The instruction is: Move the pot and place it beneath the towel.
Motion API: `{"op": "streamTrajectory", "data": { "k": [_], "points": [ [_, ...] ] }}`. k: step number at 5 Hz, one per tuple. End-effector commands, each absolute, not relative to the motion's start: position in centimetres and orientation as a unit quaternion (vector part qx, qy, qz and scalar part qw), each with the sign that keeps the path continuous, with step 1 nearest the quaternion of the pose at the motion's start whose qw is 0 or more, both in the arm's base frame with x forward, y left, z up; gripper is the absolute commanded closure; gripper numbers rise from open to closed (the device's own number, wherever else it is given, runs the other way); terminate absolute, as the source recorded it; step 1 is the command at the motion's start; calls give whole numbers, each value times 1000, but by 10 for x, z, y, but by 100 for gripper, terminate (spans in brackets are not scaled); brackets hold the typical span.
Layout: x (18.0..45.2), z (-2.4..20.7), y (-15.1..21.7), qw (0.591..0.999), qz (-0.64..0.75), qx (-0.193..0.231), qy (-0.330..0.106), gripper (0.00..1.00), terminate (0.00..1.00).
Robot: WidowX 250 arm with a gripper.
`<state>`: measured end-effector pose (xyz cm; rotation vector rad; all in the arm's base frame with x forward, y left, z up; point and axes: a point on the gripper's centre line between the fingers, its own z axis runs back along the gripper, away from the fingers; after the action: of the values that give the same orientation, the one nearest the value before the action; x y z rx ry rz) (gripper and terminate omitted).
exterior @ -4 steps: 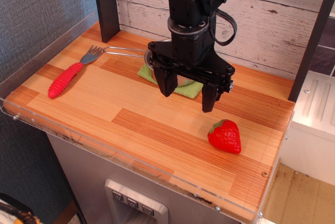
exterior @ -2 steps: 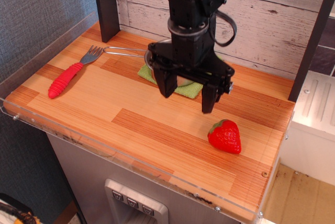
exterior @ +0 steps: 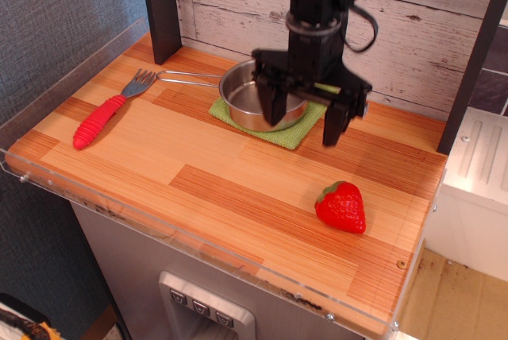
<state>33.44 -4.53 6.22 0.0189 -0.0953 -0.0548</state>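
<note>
Gripper: the gripper [exterior: 303, 125] is swinging back and to the right from where it was hanging a moment ago; then it was covering the middle of the board, now it is sitting higher and nearer the back wall; its jaws are spread wide and gripping nothing.

Pot: the pot [exterior: 255, 100] is coming into plain view as the arm is clearing off; it is sitting on the towel [exterior: 275, 122], its wire handle running left toward the fork [exterior: 109, 107]; one finger is hanging in front of the pot's right side, though whether it is touching the rim I cannot tell.

Towel: the green cloth is lying flat under the pot, its front and right corners showing past the rim.

Others: the fork and the strawberry [exterior: 342, 206] are lying exactly where they were, untouched.

Meaning: the pot is on top of the cloth, not beneath it in any sense of the word, so the move is looking not yet done; the open jaws arriving over the pot's right edge are suggesting, in my judgement, a lining-up for a rim grasp.

Risk: the towel is likely dragging along if the pot is slid rather than lifted.
</note>
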Motion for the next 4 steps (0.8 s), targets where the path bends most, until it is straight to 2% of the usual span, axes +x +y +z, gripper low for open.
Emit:
{"op": "streamTrajectory", "data": {
  "k": [1,2,3,4],
  "points": [
    [386,65,-34,998,-18,30,-60,0,0],
    [398,49,-27,999,-9,38,-34,0,0],
    [399,40,-25,999,-9,30,-27,0,0],
    [397,40,-28,999,-13,23,-32,100,0]
  ]
}}
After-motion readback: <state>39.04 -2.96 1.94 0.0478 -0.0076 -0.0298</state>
